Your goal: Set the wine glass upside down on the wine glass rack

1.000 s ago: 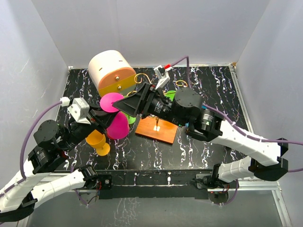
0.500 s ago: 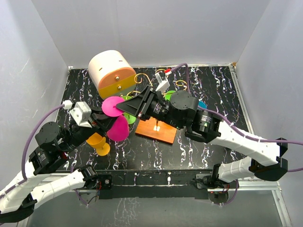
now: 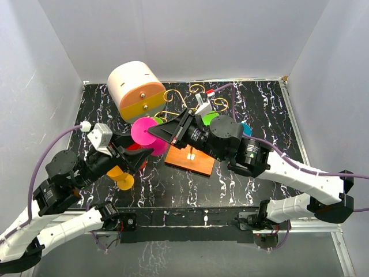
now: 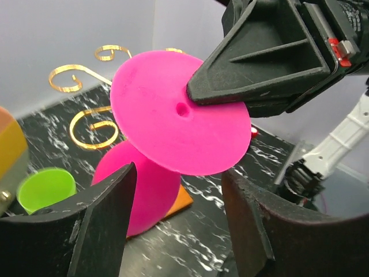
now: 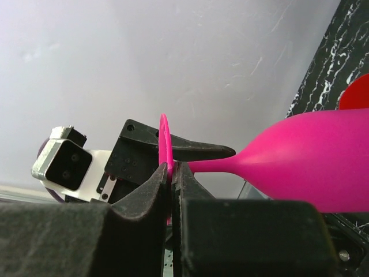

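The pink wine glass [image 3: 144,133] hangs tilted over the table, its round foot [image 4: 179,115] turned toward my left wrist camera and its bowl [image 4: 141,184] lower behind. My right gripper [image 5: 172,173] is shut on the rim of that foot [image 5: 165,141]; the bowl [image 5: 311,156] hangs lower down. My left gripper [image 4: 179,219] is open just below the glass, its fingers [image 4: 106,213] apart from it. The wine glass rack's gold curls [image 3: 173,95] and orange base [image 3: 190,160] stand right behind the glass.
A cream-and-orange drum box [image 3: 135,89] stands at the back left. A yellow glass [image 3: 120,175] sits under my left arm. A green glass [image 3: 209,118] and a teal one [image 3: 246,128] sit near the rack, with the right arm over them.
My right gripper has closed on the pink glass's foot. My left gripper has opened and let the glass go, moving down a little.
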Controlling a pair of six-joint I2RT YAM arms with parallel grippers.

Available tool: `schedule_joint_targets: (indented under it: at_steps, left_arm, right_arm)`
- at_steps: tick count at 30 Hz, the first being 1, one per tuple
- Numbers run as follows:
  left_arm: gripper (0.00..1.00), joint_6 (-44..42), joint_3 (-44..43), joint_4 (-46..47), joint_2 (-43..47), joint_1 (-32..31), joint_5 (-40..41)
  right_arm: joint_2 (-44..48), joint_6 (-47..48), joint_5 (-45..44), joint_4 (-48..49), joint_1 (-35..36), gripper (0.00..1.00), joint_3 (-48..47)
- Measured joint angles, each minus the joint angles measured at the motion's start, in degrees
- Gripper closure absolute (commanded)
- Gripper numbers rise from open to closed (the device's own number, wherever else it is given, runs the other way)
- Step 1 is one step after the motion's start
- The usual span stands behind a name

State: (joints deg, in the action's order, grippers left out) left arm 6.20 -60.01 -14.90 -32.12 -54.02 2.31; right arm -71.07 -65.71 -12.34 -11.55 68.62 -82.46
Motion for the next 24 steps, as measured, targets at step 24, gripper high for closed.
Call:
schedule_joint_targets:
  at_steps: [24]
  left_arm:
    - [0.37, 46.8, -0.3, -12.2, 8.0, 0.0, 14.5]
  right_arm:
    - [2.3, -0.4, -0.2, 2.6, 0.0, 1.0, 9.5]
